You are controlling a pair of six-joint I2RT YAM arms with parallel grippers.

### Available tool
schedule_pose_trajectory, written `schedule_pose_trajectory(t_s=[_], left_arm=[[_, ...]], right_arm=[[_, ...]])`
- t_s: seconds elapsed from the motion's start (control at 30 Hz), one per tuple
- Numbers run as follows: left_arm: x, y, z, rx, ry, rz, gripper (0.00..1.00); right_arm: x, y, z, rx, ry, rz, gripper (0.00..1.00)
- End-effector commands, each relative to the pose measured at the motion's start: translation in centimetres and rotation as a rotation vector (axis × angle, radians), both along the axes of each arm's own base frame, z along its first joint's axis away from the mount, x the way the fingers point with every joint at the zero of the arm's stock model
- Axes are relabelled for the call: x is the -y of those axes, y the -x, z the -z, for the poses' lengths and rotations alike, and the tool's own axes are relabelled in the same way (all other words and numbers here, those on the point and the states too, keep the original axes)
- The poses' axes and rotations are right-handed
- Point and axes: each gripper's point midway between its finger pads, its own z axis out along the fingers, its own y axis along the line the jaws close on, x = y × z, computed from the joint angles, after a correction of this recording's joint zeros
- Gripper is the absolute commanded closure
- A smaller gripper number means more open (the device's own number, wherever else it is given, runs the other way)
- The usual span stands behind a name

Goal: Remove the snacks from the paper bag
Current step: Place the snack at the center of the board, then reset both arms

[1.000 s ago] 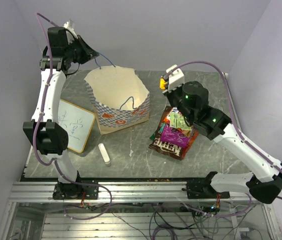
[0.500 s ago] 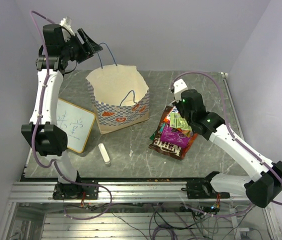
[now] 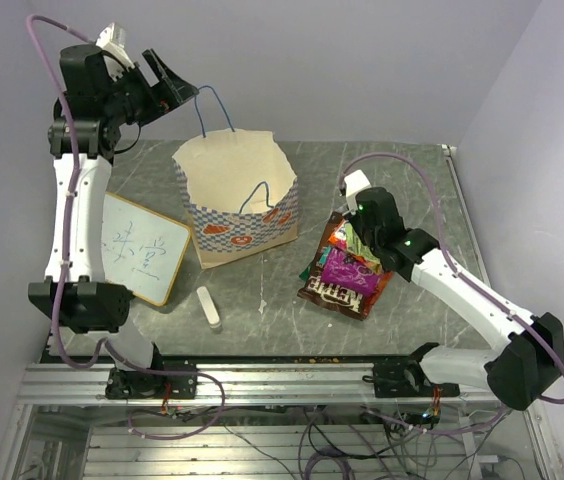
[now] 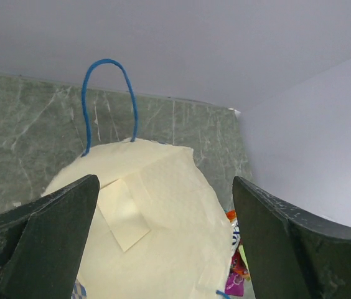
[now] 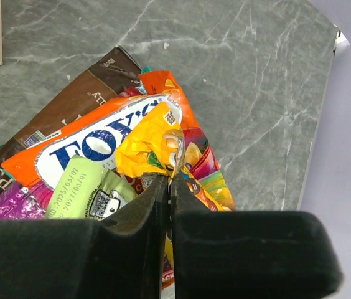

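Observation:
The paper bag (image 3: 237, 200) stands upright and open at the table's centre, one blue cord handle (image 3: 212, 105) sticking up at its back rim. High behind it my left gripper (image 3: 167, 85) is open and holds nothing; its wrist view looks down on the bag's cream wall (image 4: 150, 230) and the handle (image 4: 110, 62). Right of the bag the snacks (image 3: 347, 265) lie in a pile. My right gripper (image 3: 350, 228) is low over the pile, shut on a corner of a yellow packet (image 5: 144, 143). That packet rests on an orange packet (image 5: 88, 146), with brown (image 5: 70, 99), green (image 5: 79, 187) and purple (image 5: 7, 202) ones beside.
A wood-framed whiteboard (image 3: 142, 250) lies left of the bag. A small white cylinder (image 3: 208, 308) lies near the front edge. Walls close in at the back and right.
My left gripper opened, let go of the blue handle and drew up and back to the left. My right arm carried the yellow packet down onto the snack pile.

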Motion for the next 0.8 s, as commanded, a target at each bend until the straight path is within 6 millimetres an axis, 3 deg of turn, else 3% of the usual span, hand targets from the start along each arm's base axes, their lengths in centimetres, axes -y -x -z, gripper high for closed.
schedule_pose_trajectory(t_s=[0.0, 0.1, 0.33, 0.4, 0.53, 0.77], left_arm=[[-0.4, 2.9, -2.8, 0.053, 0.008, -0.020, 0.02], [-0.4, 4.7, -3.4, 0.049, -0.001, -0.017, 0.03], [-0.7, 8.5, -3.7, 0.022, -0.018, -0.027, 0.04], [-0.5, 9.5, -3.9, 0.015, -0.016, -0.019, 0.04], [-0.4, 11.3, -4.7, 0.014, -0.011, -0.010, 0.04], [0.2, 15.2, -7.1, 0.081, 0.001, 0.027, 0.05]], right_arm=[[0.0, -0.6, -1.9, 0.025, -0.041, 0.037, 0.88], [-0.2, -0.1, -3.6, 0.030, -0.075, 0.031, 0.61], [-0.2, 1.2, -8.5, 0.055, -0.170, 0.038, 0.25], [0.2, 1.4, -9.8, 0.054, -0.204, 0.086, 0.03], [0.9, 2.5, -13.8, 0.071, -0.336, 0.203, 0.00], [1.8, 6.9, -21.4, 0.169, -0.592, 0.178, 0.00]])
